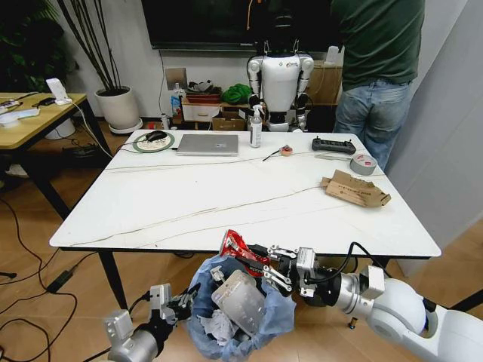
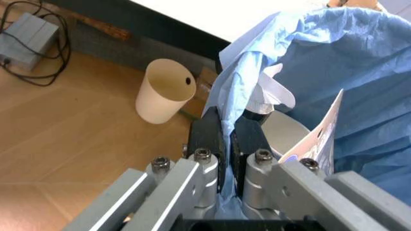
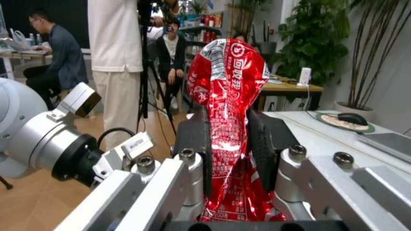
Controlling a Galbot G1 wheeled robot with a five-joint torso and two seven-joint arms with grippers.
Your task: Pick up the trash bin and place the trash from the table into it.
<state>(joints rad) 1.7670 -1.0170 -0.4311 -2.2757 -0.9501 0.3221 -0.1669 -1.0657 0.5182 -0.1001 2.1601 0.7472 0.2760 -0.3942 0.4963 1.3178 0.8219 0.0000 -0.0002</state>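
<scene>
The red packet (image 3: pixel 226 125), printed with white writing too creased to read, is clamped between the right gripper (image 1: pixel 262 265) fingers just above the trash bin (image 1: pixel 240 317), at the table (image 1: pixel 249 204) edge, while the left gripper (image 2: pixel 226 144) pinches the bin's blue bag rim.

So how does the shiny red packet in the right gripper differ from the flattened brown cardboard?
The shiny red packet is crinkled foil, clamped in the right gripper over the blue-lined trash bin. The flattened brown cardboard is dull and lies untouched on the white marble-look table. Neither is in the bin.
</scene>
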